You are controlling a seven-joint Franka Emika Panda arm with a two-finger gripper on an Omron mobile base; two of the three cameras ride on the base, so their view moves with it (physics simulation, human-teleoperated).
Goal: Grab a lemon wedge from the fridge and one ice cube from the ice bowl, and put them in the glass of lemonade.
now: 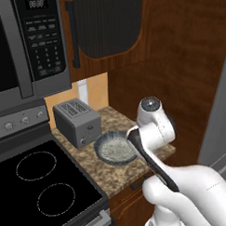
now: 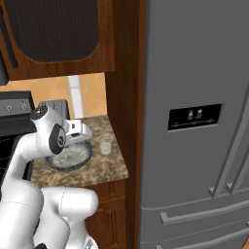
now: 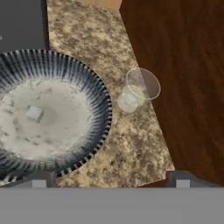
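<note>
The hand hangs above the counter with its two fingers spread wide and nothing between them. In the hand view one tip sits over the near rim of the bowl and the other over the counter's edge, beside the dark wood panel.

The bowl is wide, dark grey and ribbed, with a whitish speckled bed inside; one small pale ice cube lies in it, a little off centre. Just beside the bowl, apart from its rim, stands the glass, clear and upright, with pale liquid in its bottom. It sits close to the counter's edge next to the wood panel.

From the right base view the hand hovers over the bowl, with the glass just to the side and the toaster behind the arm. The fridge fills the side beyond the wood panel, its doors closed, a black dispenser panel on one door and long handles and drawers lower down. The lemon wedge cannot be seen.

In the left base view the arm's wrist covers part of the bowl. The toaster stands just behind the bowl, the stove lies beside the counter, and the microwave hangs above it.
</note>
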